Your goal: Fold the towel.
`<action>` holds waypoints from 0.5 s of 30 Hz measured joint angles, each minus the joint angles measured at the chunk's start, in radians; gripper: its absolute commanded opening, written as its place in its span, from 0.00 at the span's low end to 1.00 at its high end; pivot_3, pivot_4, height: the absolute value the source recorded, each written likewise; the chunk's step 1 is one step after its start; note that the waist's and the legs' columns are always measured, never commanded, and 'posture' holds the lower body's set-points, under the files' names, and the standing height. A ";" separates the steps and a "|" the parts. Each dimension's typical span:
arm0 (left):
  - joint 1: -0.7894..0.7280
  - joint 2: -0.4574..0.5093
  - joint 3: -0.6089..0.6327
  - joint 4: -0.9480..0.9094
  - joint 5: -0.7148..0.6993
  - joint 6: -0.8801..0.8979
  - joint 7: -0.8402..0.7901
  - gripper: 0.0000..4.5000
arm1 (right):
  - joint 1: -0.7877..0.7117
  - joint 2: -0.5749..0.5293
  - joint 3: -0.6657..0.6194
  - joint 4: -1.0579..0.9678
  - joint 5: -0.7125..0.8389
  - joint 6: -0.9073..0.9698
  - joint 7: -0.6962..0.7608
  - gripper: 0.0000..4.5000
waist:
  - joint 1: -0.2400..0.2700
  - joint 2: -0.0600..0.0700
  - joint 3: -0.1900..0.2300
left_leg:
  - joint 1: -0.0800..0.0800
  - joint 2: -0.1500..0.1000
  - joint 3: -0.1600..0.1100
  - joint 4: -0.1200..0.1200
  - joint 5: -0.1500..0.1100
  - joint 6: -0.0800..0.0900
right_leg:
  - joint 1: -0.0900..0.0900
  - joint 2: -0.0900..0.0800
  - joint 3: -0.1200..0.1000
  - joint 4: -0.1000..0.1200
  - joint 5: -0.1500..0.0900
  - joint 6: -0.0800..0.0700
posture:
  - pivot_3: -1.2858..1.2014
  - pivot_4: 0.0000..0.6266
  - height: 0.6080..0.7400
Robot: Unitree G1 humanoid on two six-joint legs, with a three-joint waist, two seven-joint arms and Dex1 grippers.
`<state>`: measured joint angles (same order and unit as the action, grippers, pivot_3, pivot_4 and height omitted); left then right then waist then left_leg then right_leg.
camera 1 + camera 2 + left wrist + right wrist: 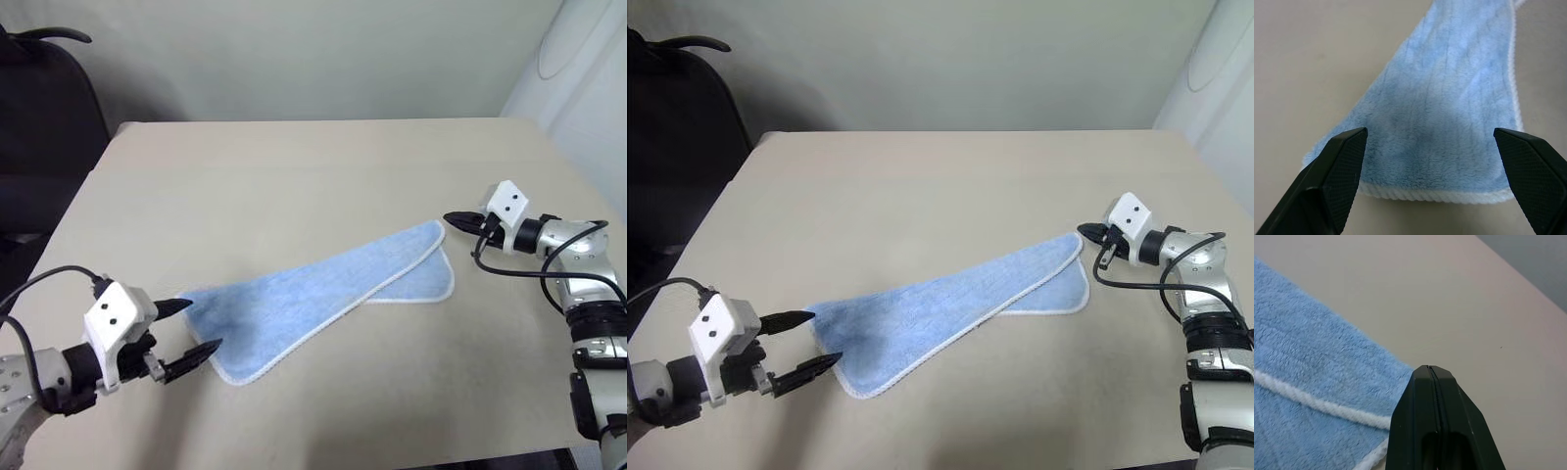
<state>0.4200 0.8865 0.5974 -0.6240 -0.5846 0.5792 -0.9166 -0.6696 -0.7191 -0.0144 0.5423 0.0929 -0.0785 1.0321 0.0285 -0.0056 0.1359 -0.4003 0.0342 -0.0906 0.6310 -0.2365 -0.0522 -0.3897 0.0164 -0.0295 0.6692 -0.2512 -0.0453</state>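
While the towel (pixel 323 304) is laid folded around the middle of the desk, the left gripper (pixel 191 331) is held wide open, empty, beside its left end; the right gripper (pixel 458 221) is closed, empty, by its right corner.

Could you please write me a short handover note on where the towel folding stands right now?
Left pincer: open, empty, its fingers straddling the towel's near-left end without touching it.
Right pincer: shut, holding nothing, just off the towel's far-right corner.
Towel: lies on the table, folded over once into a long, skewed strip; the upper layer sits askew, so a part of the lower layer peeks out at the right end.
Done: one rough fold.
Left: probably square up the edges and fold the strip again, likely starting with the left pincer at the near end.
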 measured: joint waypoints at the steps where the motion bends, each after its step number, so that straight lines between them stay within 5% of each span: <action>1: 0.000 0.000 0.000 0.000 0.000 -0.001 0.000 1.00 | 0.000 0.000 0.000 0.000 0.000 0.000 0.000 0.00 | 0.000 0.000 0.000 | 0.000 0.000 0.000 0.000 0.000 0.000 | 0.000 0.000 0.000 0.000 0.000 0.000 | 0.52 0.24 1.00; 8: 0.016 -0.001 -0.003 -0.004 0.019 -0.005 -0.012 1.00 | 0.023 -0.001 0.014 -0.013 -0.021 -0.046 0.000 0.00 | -0.001 0.000 0.000 | 0.000 0.000 0.000 0.000 0.000 0.000 | 0.000 0.000 0.000 0.000 0.000 0.000 | 0.52 0.24 1.00; 15: 0.072 0.048 0.005 -0.039 0.045 -0.020 -0.088 1.00 | -0.093 -0.029 0.097 0.130 -0.136 -0.296 0.003 0.04 | -0.002 0.000 0.000 | 0.000 0.000 0.000 0.001 -0.001 0.001 | 0.000 0.000 0.000 0.002 0.000 0.000 | 0.52 0.24 1.00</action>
<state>0.4915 0.9346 0.6026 -0.6629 -0.5394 0.5596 -1.0044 -0.7626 -0.7479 0.0829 0.6721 -0.0436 -0.3749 1.0349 0.0265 -0.0053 0.1359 -0.4001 0.0343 -0.0906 0.6320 -0.2374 -0.0510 -0.3901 0.0164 -0.0293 0.6710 -0.2512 -0.0453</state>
